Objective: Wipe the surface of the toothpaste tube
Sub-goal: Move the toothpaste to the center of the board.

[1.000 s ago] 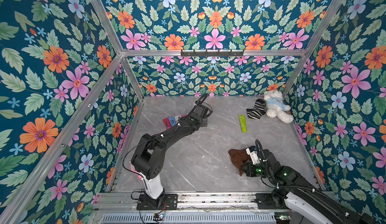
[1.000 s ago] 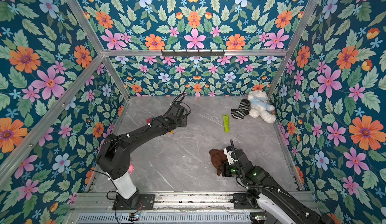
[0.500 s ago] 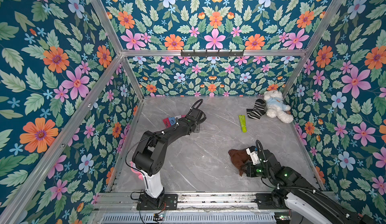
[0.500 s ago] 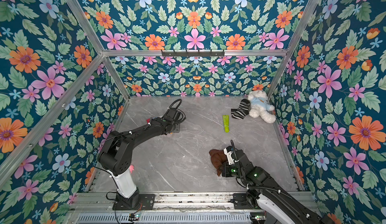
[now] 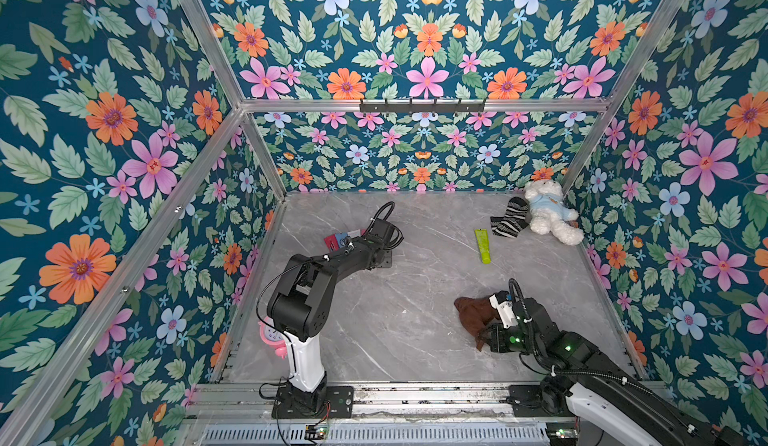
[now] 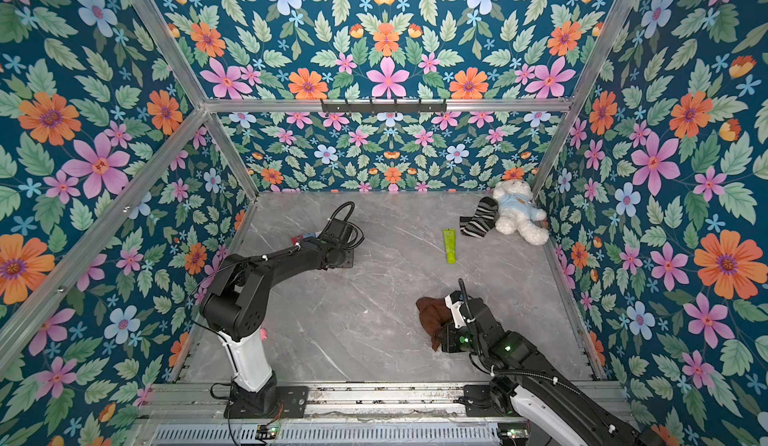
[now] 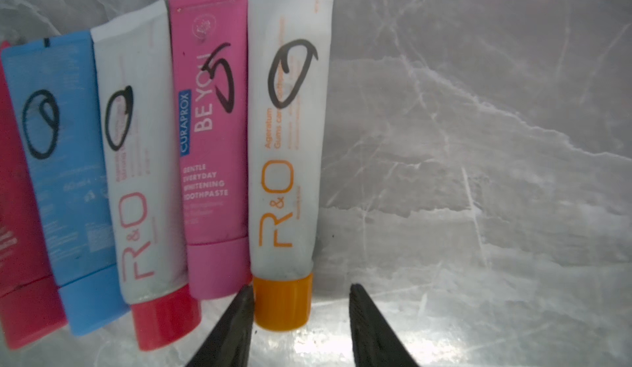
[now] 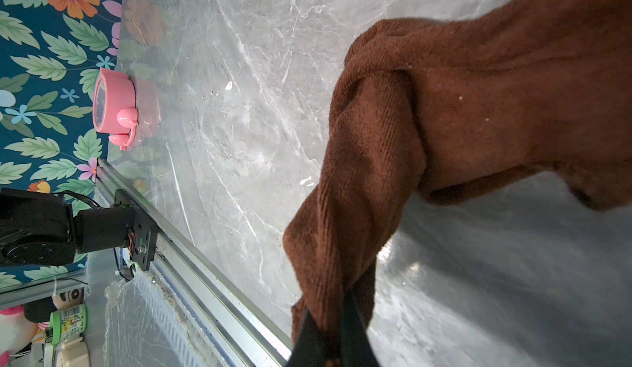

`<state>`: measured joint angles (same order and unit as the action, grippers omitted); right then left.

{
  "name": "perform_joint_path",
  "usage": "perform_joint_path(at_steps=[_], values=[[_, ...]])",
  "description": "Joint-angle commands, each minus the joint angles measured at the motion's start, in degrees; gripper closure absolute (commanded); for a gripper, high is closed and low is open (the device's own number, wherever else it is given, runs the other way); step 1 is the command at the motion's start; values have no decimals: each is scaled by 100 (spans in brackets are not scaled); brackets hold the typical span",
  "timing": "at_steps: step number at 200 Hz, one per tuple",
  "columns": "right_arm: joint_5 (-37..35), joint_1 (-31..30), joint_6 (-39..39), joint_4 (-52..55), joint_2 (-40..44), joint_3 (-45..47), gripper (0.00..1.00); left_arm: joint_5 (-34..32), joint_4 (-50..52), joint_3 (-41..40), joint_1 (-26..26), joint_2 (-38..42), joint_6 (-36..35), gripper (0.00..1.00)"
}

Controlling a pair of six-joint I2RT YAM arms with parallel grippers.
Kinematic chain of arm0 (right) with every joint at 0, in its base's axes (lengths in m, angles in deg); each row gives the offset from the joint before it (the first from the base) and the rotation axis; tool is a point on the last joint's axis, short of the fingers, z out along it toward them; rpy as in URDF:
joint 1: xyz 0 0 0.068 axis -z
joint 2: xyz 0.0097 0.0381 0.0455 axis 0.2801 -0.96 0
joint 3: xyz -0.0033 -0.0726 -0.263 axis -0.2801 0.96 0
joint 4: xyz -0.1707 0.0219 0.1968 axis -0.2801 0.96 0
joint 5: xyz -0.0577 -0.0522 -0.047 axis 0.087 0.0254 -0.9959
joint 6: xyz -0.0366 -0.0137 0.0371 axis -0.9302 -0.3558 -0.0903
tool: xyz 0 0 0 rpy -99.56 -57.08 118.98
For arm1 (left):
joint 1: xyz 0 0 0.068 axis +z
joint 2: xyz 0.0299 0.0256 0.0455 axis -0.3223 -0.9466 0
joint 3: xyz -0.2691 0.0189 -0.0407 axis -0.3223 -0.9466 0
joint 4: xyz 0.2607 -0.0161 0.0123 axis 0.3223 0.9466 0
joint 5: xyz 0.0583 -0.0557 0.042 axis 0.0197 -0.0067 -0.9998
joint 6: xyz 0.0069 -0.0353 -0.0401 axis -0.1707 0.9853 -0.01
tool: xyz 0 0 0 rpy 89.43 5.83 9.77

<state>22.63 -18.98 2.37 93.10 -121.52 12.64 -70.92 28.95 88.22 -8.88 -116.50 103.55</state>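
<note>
Several toothpaste tubes lie side by side in the left wrist view: a white tube with an orange cap (image 7: pixel 287 143), a pink one (image 7: pixel 212 126), a white one with a red cap (image 7: pixel 140 160) and a blue one (image 7: pixel 58 160). My left gripper (image 7: pixel 301 288) is open low over the table. The orange cap sits between its fingers, against one finger and apart from the other. A green tube (image 5: pixel 482 245) lies alone further right. My right gripper (image 8: pixel 330 310) is shut on a brown cloth (image 8: pixel 478 108), which rests bunched on the table (image 5: pixel 471 313).
A white teddy bear (image 5: pixel 548 215) and a striped sock (image 5: pixel 509 217) lie in the far right corner. A pink alarm clock (image 8: pixel 113 108) stands by the left wall behind the left arm's base. Flowered walls enclose the marble table (image 5: pixel 395 319).
My left arm has drawn back to the left and toward the front, bringing its wrist over the row of tubes. The right arm and the cloth have not moved.
</note>
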Motion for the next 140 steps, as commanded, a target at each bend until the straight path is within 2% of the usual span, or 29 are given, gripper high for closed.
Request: perform_joint_path(at_steps=[1,52,97,116,140], values=[[48,-9,39,-8,-18,-8,100,199,-169,24,17,-62,-65,56],[40,-9,39,-8,-27,-17,100,208,-204,55,25,-227,-77,60],[14,-9,39,16,19,-17,100,251,-217,19,18,-243,-81,77],[-57,-9,65,68,66,-38,100,323,-293,-206,-77,31,-100,84],[-206,-8,45,70,111,-123,100,424,-327,-650,-457,639,-157,86]])
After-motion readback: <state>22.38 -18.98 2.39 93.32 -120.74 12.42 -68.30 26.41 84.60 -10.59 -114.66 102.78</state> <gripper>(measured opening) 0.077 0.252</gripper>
